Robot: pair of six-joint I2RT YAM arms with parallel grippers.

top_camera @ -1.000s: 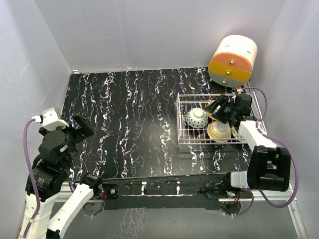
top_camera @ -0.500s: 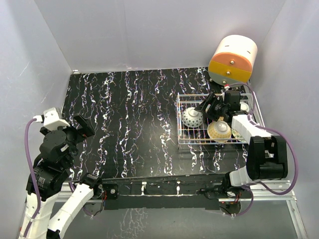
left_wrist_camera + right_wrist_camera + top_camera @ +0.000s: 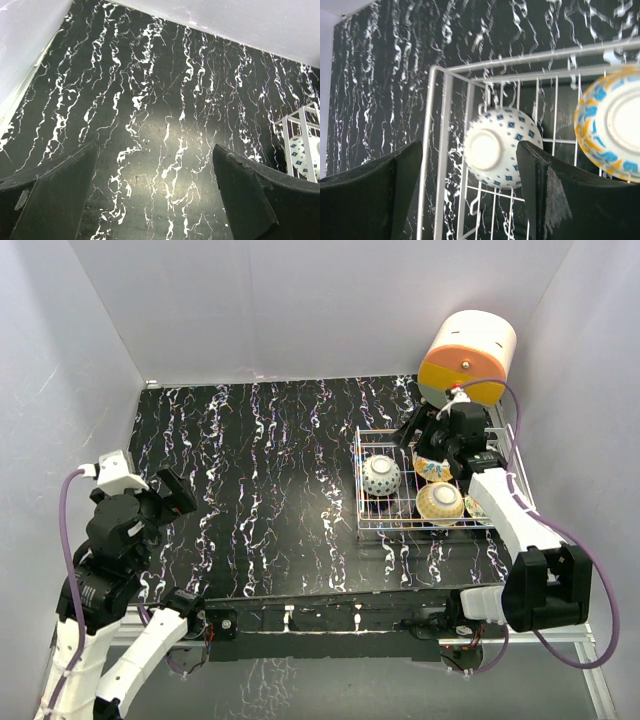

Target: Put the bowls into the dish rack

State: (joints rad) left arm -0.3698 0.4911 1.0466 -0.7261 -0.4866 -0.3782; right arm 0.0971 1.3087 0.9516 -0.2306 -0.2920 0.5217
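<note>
Right claw [image 3: 469,146] spread, over seemingly upturned bowl [image 3: 502,147] in dish rack [image 3: 440,125], left claw [image 3: 155,150] parted

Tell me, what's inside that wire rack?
The rack holds a blue-dotted bowl, a cream bowl and a painted bowl. The right arm covers the rack's right side, so another patterned dish there is partly hidden.

- Top view: high above the near edge, looking down onto the whole bench [image 3: 260,460].
- Left wrist: high, facing bare bench past the left gripper [image 3: 155,147].
- Right wrist: close to the dish rack [image 3: 445,100] beyond the right gripper [image 3: 469,145]; all views share it.
</note>
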